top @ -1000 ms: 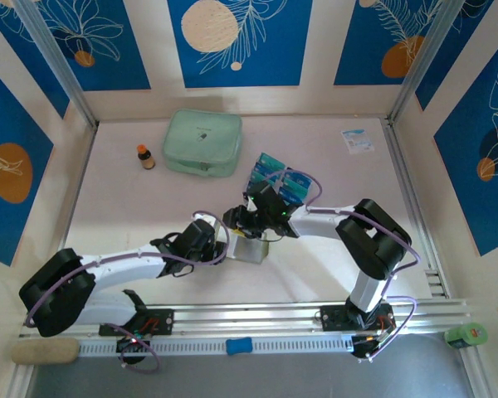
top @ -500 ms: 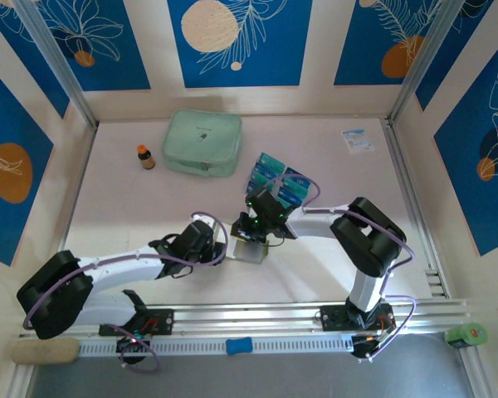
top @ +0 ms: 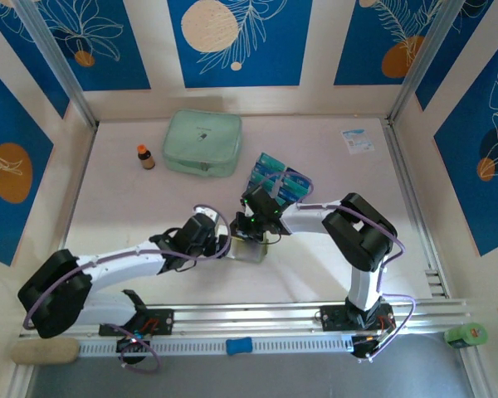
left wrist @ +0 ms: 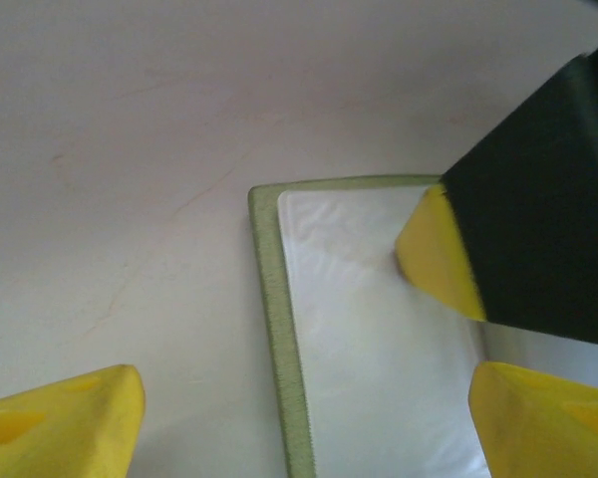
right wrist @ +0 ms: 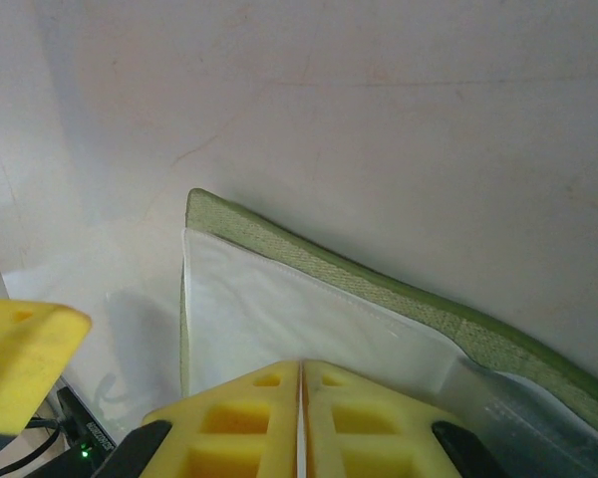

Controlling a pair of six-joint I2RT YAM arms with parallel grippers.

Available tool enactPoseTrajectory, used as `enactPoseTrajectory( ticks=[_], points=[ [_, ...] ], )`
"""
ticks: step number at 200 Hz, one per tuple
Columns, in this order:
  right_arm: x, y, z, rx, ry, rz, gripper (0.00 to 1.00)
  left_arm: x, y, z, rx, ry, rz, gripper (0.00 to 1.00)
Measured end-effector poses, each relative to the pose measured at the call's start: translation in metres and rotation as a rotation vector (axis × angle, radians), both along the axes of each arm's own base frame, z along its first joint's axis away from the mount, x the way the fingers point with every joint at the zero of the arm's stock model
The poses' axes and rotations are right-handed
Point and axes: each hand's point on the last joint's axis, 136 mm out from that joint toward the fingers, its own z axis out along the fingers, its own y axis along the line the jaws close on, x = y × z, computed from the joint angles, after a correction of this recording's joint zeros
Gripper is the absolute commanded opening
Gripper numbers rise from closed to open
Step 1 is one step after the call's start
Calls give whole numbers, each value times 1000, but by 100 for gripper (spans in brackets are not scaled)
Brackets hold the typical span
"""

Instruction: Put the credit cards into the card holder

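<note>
No card looks stowed: the credit cards (top: pixel 278 178) lie fanned on the table (top: pixel 133 207) just beyond the open card holder (left wrist: pixel 279 329), the right tool (right wrist: pixel 301 393) shut, empty, on its white lining (right wrist: pixel 279 309), the left tool (left wrist: pixel 299 423) spread wide, empty.

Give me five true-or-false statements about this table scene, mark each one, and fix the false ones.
1. The olive-green card holder lies open, its white lining showing. True.
2. The left tool is clamped shut. False: it is wide open.
3. The right tool is shut over that lining. True.
4. The blue and teal cards lie inside the pale mint zip pouch. False: they lie on the table, to the right of the pouch.
5. The small brown bottle with an orange cap stands left of the pouch. True.
</note>
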Motion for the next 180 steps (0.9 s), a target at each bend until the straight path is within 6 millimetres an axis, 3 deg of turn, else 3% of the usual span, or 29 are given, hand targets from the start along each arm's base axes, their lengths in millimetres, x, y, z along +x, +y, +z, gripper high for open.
enactPoseTrajectory(
  ticks=[49,84,119,148,180],
  points=[
    [2,-2,2,10,-3,12,15,3,10,-18,51,24,19,85],
    [8,-12,27,26,-49,20,19,0,15,-24,60,29,26,85],
    [30,-38,67,-5,-156,-1,26,-3,18,-29,67,36,28,85],
    [57,-68,95,-86,-258,-33,43,-3,18,-30,63,33,29,85],
    [79,-97,109,-233,-325,-36,44,-3,18,-30,59,31,30,85]
  ],
)
